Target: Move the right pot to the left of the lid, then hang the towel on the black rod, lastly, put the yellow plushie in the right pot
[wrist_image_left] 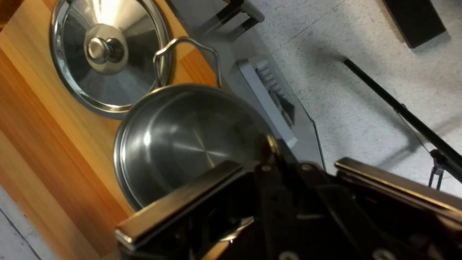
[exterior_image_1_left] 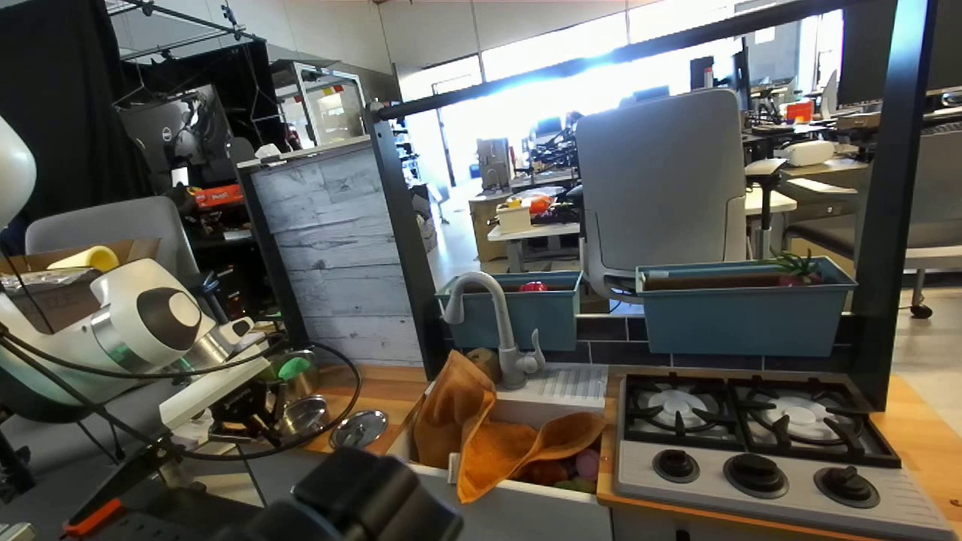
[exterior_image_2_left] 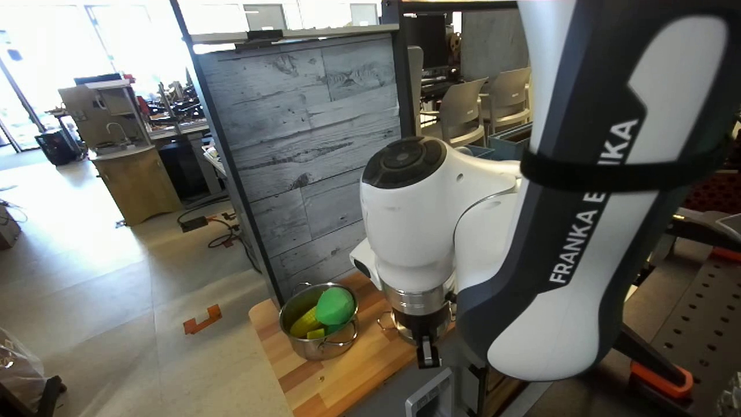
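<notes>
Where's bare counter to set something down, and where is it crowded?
Bare counter shows between the left pot and the front edge, and right of the stove. In the wrist view, a bare wood strip borders the lid and right pot. Crowded: those two overlap in that picture, with the gripper at the pot's rim.

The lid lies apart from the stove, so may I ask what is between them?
In an exterior view, the sink, with the orange towel draped across it, lies between the lid and the stove.
</notes>
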